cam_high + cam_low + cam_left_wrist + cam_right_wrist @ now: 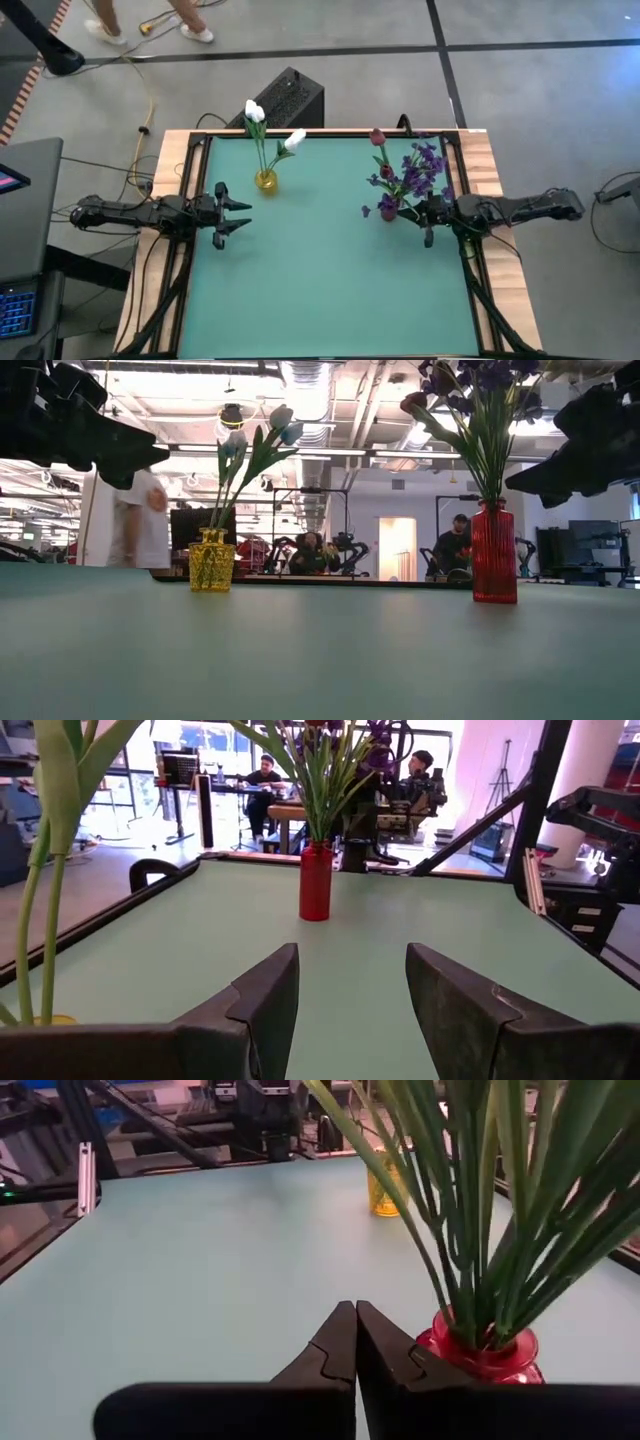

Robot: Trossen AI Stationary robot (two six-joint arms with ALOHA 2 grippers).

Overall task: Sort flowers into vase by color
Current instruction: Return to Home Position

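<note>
A yellow vase [265, 181] stands on the green mat and holds three white tulips [256, 113]; the low view shows this yellow vase [211, 562] upright. A red vase [388, 212] stands toward the right and holds dark red tulips [377, 137] and a purple spray [423, 166]; the red vase [494, 555] is upright too. My left gripper [237, 214] hovers open at the mat's left side, just near of the yellow vase. My right gripper [428, 215] is shut, right beside the red vase [480, 1355], with its fingertips [350, 1320] touching nothing.
The mat's middle [320, 250] and near half lie bare. A black frame [195, 150] runs around the mat on a wooden table. A black box [285, 100] sits past the far edge. People sit at desks in the room behind [455, 545].
</note>
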